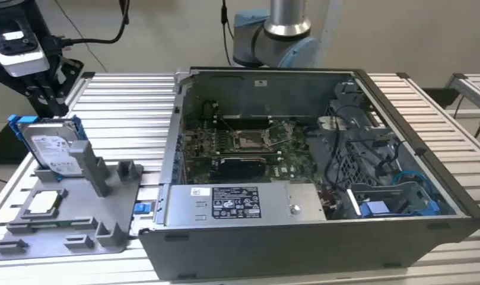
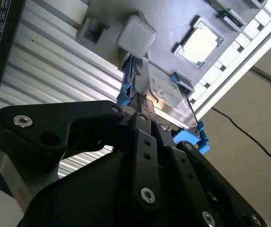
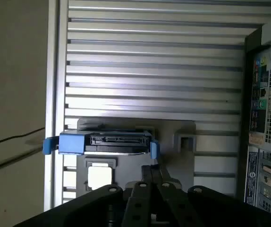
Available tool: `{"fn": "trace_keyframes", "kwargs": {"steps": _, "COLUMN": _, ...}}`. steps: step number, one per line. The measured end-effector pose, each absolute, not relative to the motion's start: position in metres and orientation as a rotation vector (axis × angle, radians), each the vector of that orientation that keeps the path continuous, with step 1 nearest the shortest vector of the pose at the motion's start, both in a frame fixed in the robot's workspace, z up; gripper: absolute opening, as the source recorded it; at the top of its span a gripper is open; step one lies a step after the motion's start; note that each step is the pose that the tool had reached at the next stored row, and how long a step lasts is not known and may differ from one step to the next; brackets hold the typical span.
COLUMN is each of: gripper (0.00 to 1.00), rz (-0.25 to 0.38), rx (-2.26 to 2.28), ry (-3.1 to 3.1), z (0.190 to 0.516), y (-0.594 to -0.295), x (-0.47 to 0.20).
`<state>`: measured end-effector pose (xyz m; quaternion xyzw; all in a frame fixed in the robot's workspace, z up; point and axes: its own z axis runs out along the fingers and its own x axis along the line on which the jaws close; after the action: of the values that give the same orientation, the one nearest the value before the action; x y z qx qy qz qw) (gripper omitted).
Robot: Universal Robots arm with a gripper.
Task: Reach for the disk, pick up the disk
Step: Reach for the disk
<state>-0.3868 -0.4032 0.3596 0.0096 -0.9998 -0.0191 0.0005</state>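
Grey fixture sits on the near part of the slatted metal table, at the exterior view's left. On its near section I see a small square chip lying flat in a recess; it also shows in both wrist views.

Just beyond the chip, the disk stands upright on edge in a slot of the fixture, label face toward the exterior camera, blue frame along its top and sides. The second wrist view shows the label side; the first wrist view shows the upper edge and connector.

Directly beyond and above the disk I have the gripper, pointing down. Its fingers read as drawn together, with nothing clamped between them. In the second wrist view the tips sit right at one blue corner of the disk; in the first wrist view they sit at the same end. I cannot tell whether they touch it.

To the exterior view's right of the fixture lies the open case, with the board exposed and a blue bracket in its near right corner. Its rear panel shows in the first wrist view.

Farthest back, behind the case, the arm base rises.
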Motion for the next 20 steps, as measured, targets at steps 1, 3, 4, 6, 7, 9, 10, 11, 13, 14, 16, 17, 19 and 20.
{"fn": "trace_keyframes", "kwargs": {"steps": 1, "gripper": 0.0, "rz": -0.06, "rx": 0.03, "ry": -3.14, "z": 0.36, "y": -0.403, "x": -0.387}}
{"fn": "trace_keyframes", "kwargs": {"steps": 3, "gripper": 0.0, "rz": -0.06, "rx": 0.03, "ry": -3.14, "z": 0.36, "y": -0.403, "x": -0.387}}
{"fn": "trace_keyframes", "kwargs": {"steps": 4, "gripper": 0.0, "rz": -0.06, "rx": 0.03, "ry": -3.14, "z": 0.36, "y": -0.403, "x": -0.387}}
{"fn": "trace_keyframes", "kwargs": {"steps": 6, "gripper": 0.0, "rz": -0.06, "rx": 0.03, "ry": -3.14, "z": 0.36, "y": -0.403, "x": -0.387}}
{"fn": "trace_keyframes", "kwargs": {"steps": 7, "gripper": 0.0, "rz": -0.06, "rx": 0.03, "ry": -3.14, "z": 0.36, "y": -0.403, "x": -0.387}}
{"fn": "trace_keyframes", "kwargs": {"steps": 9, "gripper": 0.0, "rz": -0.06, "rx": 0.03, "ry": -3.14, "z": 0.36, "y": -0.403, "x": -0.387}}
{"fn": "trace_keyframes", "kwargs": {"steps": 10, "gripper": 0.0, "rz": -0.06, "rx": 0.03, "ry": -3.14, "z": 0.36, "y": -0.403, "x": -0.387}}
{"fn": "trace_keyframes", "kwargs": {"steps": 11, "gripper": 0.0, "rz": -0.06, "rx": 0.03, "ry": -3.14, "z": 0.36, "y": -0.403, "x": -0.387}}
{"fn": "trace_keyframes", "kwargs": {"steps": 13, "gripper": 0.0, "rz": -0.06, "rx": 0.03, "ry": -3.14, "z": 0.36, "y": -0.403, "x": -0.387}}
{"fn": "trace_keyframes", "kwargs": {"steps": 14, "gripper": 0.0, "rz": -0.06, "rx": 0.03, "ry": -3.14, "z": 0.36, "y": -0.403, "x": -0.387}}
{"fn": "trace_keyframes", "kwargs": {"steps": 16, "gripper": 0.0, "rz": -0.06, "rx": 0.03, "ry": -3.14, "z": 0.36, "y": -0.399, "x": -0.389}}
{"fn": "trace_keyframes", "kwargs": {"steps": 17, "gripper": 0.0, "rz": -0.06, "rx": 0.03, "ry": -3.14, "z": 0.36, "y": -0.396, "x": -0.391}}
{"fn": "trace_keyframes", "kwargs": {"steps": 19, "gripper": 0.0, "rz": -0.06, "rx": 0.03, "ry": -3.14, "z": 0.359, "y": -0.39, "x": -0.397}}
{"fn": "trace_keyframes", "kwargs": {"steps": 20, "gripper": 0.0, "rz": -0.06, "rx": 0.03, "ry": -3.141, "z": 0.359, "y": -0.388, "x": -0.401}}
